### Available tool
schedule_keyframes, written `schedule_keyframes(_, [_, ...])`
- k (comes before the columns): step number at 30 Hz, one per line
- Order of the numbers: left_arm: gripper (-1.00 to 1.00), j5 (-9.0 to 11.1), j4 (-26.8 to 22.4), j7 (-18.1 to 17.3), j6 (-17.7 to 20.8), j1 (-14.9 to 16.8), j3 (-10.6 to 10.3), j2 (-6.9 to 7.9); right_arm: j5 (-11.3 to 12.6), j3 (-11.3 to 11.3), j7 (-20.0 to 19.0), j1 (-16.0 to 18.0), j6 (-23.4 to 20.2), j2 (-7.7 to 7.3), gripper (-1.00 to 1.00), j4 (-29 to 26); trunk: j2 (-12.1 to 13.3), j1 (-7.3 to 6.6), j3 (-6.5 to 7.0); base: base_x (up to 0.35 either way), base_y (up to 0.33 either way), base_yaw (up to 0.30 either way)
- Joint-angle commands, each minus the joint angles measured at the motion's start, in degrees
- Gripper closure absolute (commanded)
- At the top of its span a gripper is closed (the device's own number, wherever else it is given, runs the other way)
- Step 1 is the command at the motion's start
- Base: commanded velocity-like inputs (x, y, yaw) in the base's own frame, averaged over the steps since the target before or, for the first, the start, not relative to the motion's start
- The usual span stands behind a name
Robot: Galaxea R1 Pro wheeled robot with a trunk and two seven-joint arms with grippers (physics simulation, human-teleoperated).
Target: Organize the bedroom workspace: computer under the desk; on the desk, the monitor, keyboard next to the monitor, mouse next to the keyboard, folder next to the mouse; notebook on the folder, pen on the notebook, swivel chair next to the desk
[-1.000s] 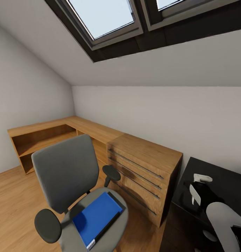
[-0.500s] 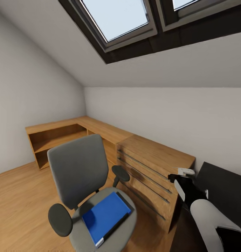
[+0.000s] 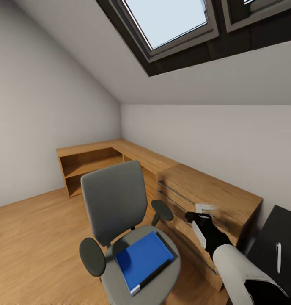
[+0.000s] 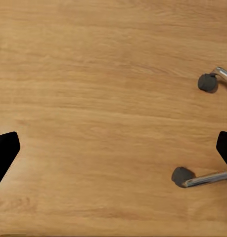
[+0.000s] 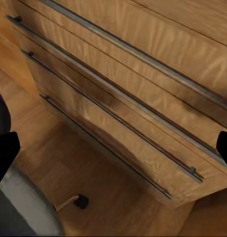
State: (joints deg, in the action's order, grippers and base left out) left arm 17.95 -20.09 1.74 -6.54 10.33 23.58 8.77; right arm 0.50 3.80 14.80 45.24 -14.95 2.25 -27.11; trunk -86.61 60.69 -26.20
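Observation:
The grey swivel chair (image 3: 116,203) stands on the wood floor, and the blue folder (image 3: 143,259) lies flat on its seat. A corner of the black desk (image 3: 270,237) shows at the lower right with the white pen (image 3: 278,257) lying on it. My right gripper (image 3: 201,217) hangs between the chair's armrest and the wooden drawers; in the right wrist view it (image 5: 113,148) is open and empty, facing the drawer fronts. The left gripper (image 4: 113,148) is open over bare floor beside two chair casters (image 4: 208,82).
A low light-wood cabinet (image 3: 120,154) runs along the wall into the corner and ends in a drawer unit (image 3: 213,199) beside the desk. A sloped ceiling with skylights (image 3: 171,19) hangs overhead. Open floor (image 3: 31,237) lies left of the chair.
The camera has turned left, so the whole scene has slid to the right. My right gripper has come off the desk corner and is now in front of the wooden drawers.

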Motion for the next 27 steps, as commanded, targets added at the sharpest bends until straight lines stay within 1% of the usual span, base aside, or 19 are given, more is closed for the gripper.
schedule_keyframes(1, [-1.00,0.60,0.09,0.10,-0.18,0.04,-0.19,-0.02,0.02,0.18,0.16,-0.30,0.24,0.28,-1.00,-0.12,-0.03,0.00,-0.09,0.000,0.000,0.273])
schedule_keyframes(2, [-1.00,0.58,0.30,0.10,-0.17,0.04,-0.23,-0.07,0.01,0.11,0.31,-0.96,1.50,0.84,-1.00,-0.09,-0.03,0.00,-0.12,0.000,0.000,0.273])
schedule_keyframes(5, [-1.00,0.50,1.55,0.10,-0.15,0.04,-0.39,-0.13,-0.13,0.01,0.81,-3.28,5.92,3.17,-1.00,-0.09,-0.03,0.00,-0.21,0.000,0.000,0.271])
schedule_keyframes(9, [-1.00,0.40,2.02,0.03,-0.15,0.04,-0.51,-0.22,-0.09,-0.09,1.78,-4.73,7.66,4.47,-1.00,0.03,-0.03,0.00,-0.29,0.000,0.000,0.161])
schedule_keyframes(11, [-1.00,0.37,2.17,-0.02,-0.15,0.04,-1.11,-0.54,-0.07,-0.13,2.02,-5.39,8.10,5.44,-1.00,0.08,-0.03,0.00,-0.31,0.000,0.000,0.061])
schedule_keyframes(12, [-1.00,0.36,2.23,-0.02,-0.14,0.04,-1.87,-0.78,-0.05,-0.12,2.02,-5.86,8.34,6.01,-1.00,0.15,-0.03,0.00,-0.31,0.000,0.000,0.035])
schedule_keyframes(16, [-1.00,1.67,0.92,-0.06,1.16,1.36,-3.21,-2.08,1.26,-1.39,2.40,-7.15,9.63,4.69,-1.00,-0.15,-0.04,0.00,-0.31,0.000,0.000,0.000])
schedule_keyframes(17, [-1.00,1.90,0.59,-0.06,1.48,1.68,-3.55,-2.10,1.59,-1.71,2.40,-7.47,9.95,4.37,-1.00,-0.15,-0.04,0.00,-0.31,0.000,0.000,0.000])
schedule_keyframes(18, [-1.00,1.56,0.93,-0.01,1.75,1.40,-3.21,-2.06,1.58,-1.35,2.07,-7.40,9.60,4.71,-1.00,0.19,-0.04,0.00,-0.31,0.000,0.000,0.000])
schedule_keyframes(21, [-1.00,0.61,1.91,-0.05,0.76,0.42,-2.22,-1.73,0.65,-0.39,1.80,-7.59,8.64,5.68,-1.00,1.16,-0.04,0.00,-0.31,0.000,0.000,0.000])
schedule_keyframes(24, [-1.00,0.54,2.18,-0.07,-0.20,-0.40,-1.22,-1.68,-0.26,0.06,1.74,-7.73,7.68,6.65,-1.00,1.63,-0.04,0.00,-0.31,0.000,0.000,0.000])
schedule_keyframes(27, [-1.00,0.52,2.25,-0.07,-1.17,-0.50,-0.68,-1.69,-1.16,0.07,1.73,-7.75,7.38,6.79,-1.00,1.62,-0.04,0.00,-0.31,0.000,0.000,0.000])
